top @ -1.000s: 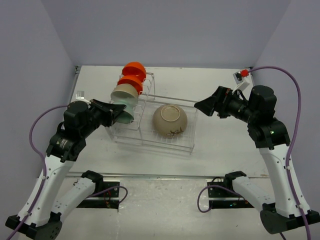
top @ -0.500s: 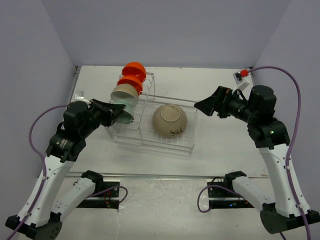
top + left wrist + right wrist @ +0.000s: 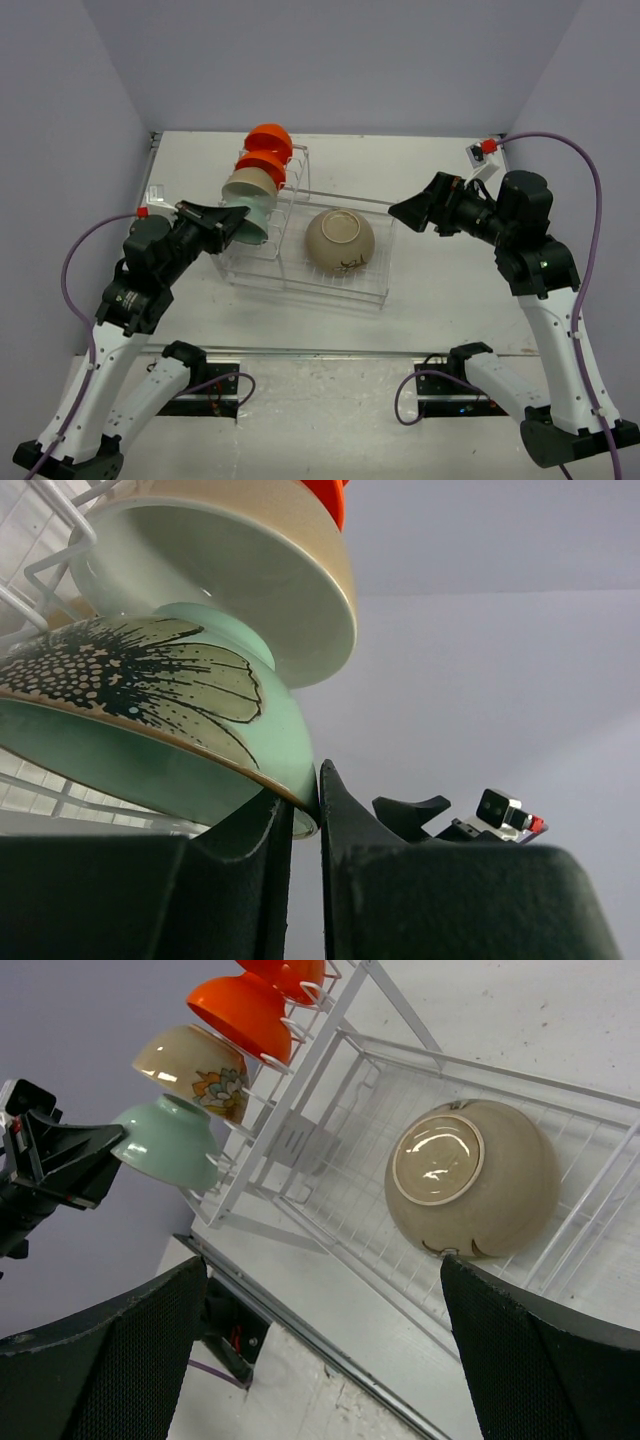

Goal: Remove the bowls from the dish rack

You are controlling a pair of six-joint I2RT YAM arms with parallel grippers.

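Your dish rack [image 3: 372,285] sits mid-frame in the top view. Its upright section at the left holds, top to bottom, one orange bowl [image 3: 268,137], a second orange bowl [image 3: 262,166], the beige bowl [image 3: 248,185] and the mint-green bowl [image 3: 258,215] with a dark dotted petal pattern, and the tan bowl [image 3: 340,240] lies upside down in the lower basket. Your left gripper [image 3: 232,222] is pinched on the mint-green bowl's rim; your right gripper [image 3: 402,212] hangs spread wide just right of the rack, touching nothing, with a small white-and-red camera mounted on that arm's wrist.
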